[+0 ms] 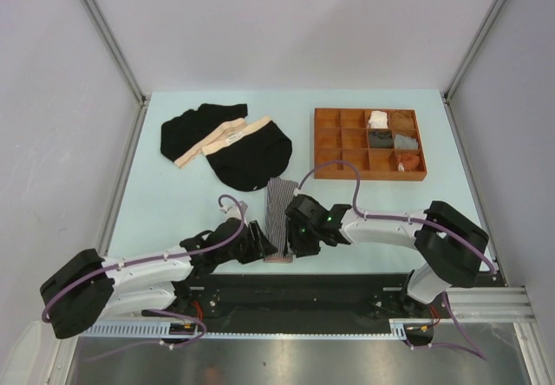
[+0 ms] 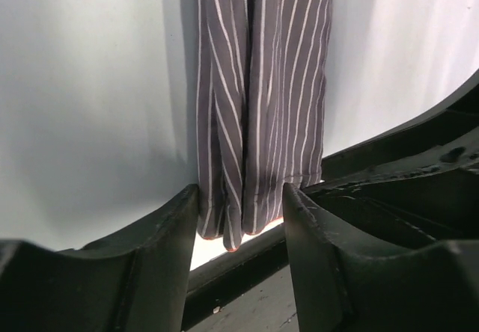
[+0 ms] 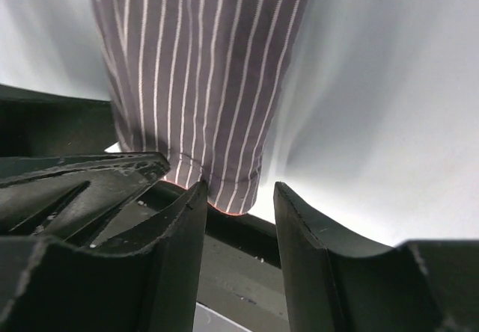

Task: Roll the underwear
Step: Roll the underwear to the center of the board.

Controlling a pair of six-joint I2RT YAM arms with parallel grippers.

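Pale matte worktop (image 1: 173, 203) between white walls. Brown compartmented tray (image 1: 368, 176) upper right. Two black briefs (image 1: 251, 155), soft, beige waistbands, lie flat and unrolled upper left. Grey pin-striped boxer (image 1: 279, 199) is folded into a long narrow strip at bottom centre, no roll started. Left end effector (image 2: 241, 197) and right end effector (image 3: 239, 194) sit at its near hem, jaws apart, nothing clamped. By my judgement all three are left to roll.
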